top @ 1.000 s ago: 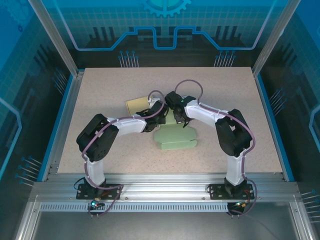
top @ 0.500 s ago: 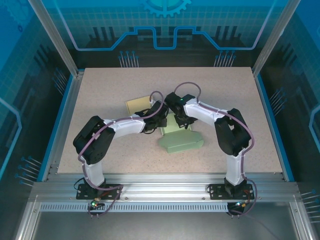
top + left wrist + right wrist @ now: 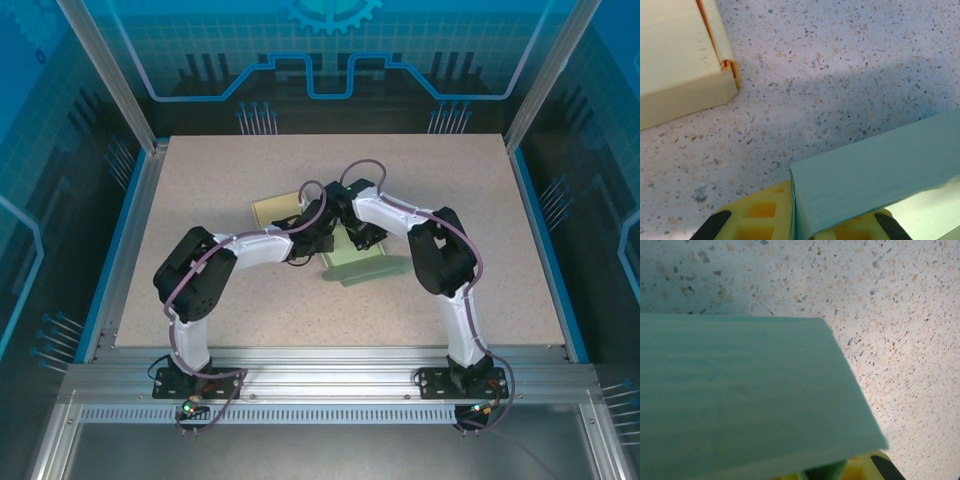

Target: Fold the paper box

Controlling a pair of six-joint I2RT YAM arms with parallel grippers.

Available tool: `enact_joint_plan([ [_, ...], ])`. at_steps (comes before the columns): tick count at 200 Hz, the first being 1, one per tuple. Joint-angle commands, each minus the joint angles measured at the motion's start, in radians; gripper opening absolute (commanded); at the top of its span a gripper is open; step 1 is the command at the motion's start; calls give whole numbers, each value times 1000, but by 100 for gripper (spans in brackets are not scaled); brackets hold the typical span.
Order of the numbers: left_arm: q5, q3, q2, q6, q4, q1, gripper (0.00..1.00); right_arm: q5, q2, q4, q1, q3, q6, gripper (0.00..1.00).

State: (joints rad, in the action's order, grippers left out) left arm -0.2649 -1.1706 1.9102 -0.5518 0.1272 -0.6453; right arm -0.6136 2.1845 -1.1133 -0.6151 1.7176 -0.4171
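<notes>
The pale green paper box (image 3: 362, 264) lies in the middle of the table, its near flap tilted up and its base flat under the two grippers. My left gripper (image 3: 318, 238) holds the box's left end. In the left wrist view a green wall (image 3: 875, 175) runs between the yellow fingers (image 3: 757, 220) of that gripper (image 3: 805, 222), pressed against the left one. My right gripper (image 3: 347, 218) sits at the box's right side. In the right wrist view a green panel (image 3: 740, 390) covers most of this gripper (image 3: 827, 472), and green paper shows beside one yellow finger (image 3: 865, 467).
A cream folded box (image 3: 272, 211) with orange inner edges (image 3: 675, 60) lies just left of and behind the grippers, close to the left wrist. Speckled tabletop (image 3: 480, 200) stretches to the right and the front. Blue rails edge the table's sides.
The green box has been drawn back and up from the front, showing smaller from above. The right gripper has hardly shifted; the right elbow has swung inward.
</notes>
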Motion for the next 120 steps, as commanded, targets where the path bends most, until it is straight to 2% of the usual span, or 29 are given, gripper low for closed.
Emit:
enact_joint_plan([
  [1, -76, -41, 51, 41, 89, -29, 13, -122, 137, -78, 8, -61, 37, 1],
  [29, -68, -67, 64, 41, 120, -29, 17, 32, 120, 13, 19, -99, 82, 3],
  [48, -72, -95, 77, 49, 179, -28, 14, 143, 90, 58, 43, -111, 118, 5],
  [56, -84, -112, 88, 54, 212, -30, 11, 162, 77, 72, 52, -112, 127, 6],
  [73, -125, -148, 113, 55, 278, -30, 12, 174, 70, 75, 65, -98, 142, 9],
  [81, -132, -147, 111, 53, 283, -29, 16, 179, 72, 74, 68, -89, 150, 9],
  [120, -40, -148, 5, 44, 217, -22, 54, 238, 63, 101, 74, -84, 206, 8],
])
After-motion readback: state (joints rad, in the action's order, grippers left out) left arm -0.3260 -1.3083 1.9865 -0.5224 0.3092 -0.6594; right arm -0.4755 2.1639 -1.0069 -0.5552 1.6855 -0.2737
